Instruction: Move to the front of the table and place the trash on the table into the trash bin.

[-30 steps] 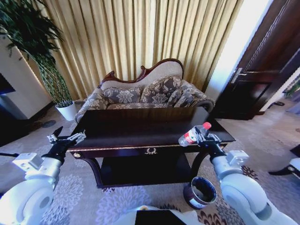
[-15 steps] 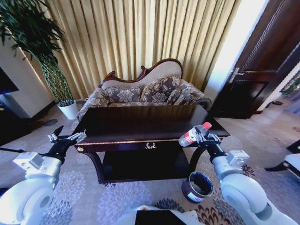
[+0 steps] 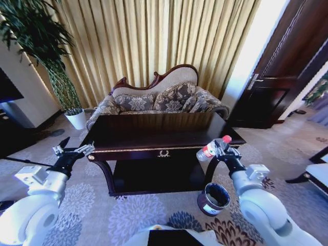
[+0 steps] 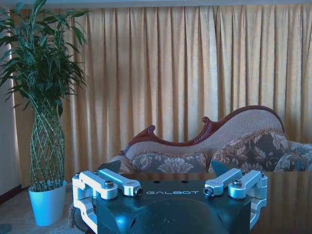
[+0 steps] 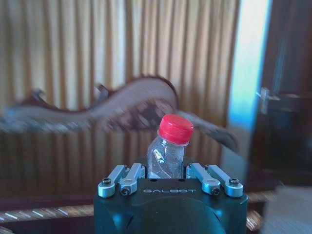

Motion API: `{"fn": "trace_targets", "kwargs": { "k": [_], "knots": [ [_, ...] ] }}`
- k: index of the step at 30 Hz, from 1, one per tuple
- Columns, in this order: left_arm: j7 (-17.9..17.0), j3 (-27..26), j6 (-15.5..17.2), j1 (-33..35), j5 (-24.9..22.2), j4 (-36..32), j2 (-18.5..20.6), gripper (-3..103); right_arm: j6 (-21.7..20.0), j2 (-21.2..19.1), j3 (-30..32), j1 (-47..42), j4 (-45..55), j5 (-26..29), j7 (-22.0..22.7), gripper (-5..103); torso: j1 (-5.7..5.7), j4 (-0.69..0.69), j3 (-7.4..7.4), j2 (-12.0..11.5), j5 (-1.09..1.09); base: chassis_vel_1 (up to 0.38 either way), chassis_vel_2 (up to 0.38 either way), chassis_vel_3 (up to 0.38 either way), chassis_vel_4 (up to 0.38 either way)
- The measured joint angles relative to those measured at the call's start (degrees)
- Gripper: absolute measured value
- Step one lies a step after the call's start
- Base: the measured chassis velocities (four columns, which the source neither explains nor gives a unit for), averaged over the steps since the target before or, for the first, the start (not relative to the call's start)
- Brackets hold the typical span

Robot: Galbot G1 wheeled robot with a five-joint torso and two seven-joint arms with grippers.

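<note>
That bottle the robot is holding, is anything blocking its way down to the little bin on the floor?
Nothing visible does. The right gripper holds the bottle by the table front corner, and the trash bin stands open on the carpet below it, beside the table leg.

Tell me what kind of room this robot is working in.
Probably a formal sitting room or hotel lounge: a floral sofa with carved wood frame, floor-length gold curtains, a glossy dark table with gold trim, patterned carpet and a potted plant.
</note>
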Motion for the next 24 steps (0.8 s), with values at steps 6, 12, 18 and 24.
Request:
{"fn": "trace_targets", "kwargs": {
  "k": [6, 12, 18, 24],
  "knots": [
    [0.02, -0.06, 0.03, 0.14, -0.01, 0.0, -0.34, 100, 0.83, 0.96, -1.74, 4.41, -14.38, -0.44, -0.11, 32, 0.01, 0.0, 0.01, -0.01, 0.02, 0.0, 0.0, 0.0, 0.0],
    [0.17, -0.05, 0.26, 0.06, 0.01, 0.01, -0.46, 100, 1.86, 1.8, -5.06, 10.76, -28.6, -3.89, -0.45, 32, 0.01, 0.02, 0.01, 0.0, 0.0, 0.0, 0.0, 0.0, 0.0],
    [0.19, 0.08, 0.39, 0.14, 0.06, 0.01, -0.91, 100, 4.11, 3.02, -6.81, 16.38, -43.13, -6.83, -2.08, 32, 0.01, 0.01, 0.01, -0.01, 0.01, 0.0, 0.0, 0.0, 0.0],
    [0.18, 0.49, 0.39, 0.4, 0.62, 0.01, -1.19, 100, 6.58, 4.15, -7.04, 18.68, -53.58, -9.23, -4.22, 32, 0.0, -0.01, 0.0, 0.0, 0.01, 0.0, 0.0, 0.0, 0.0]
  ]
}}
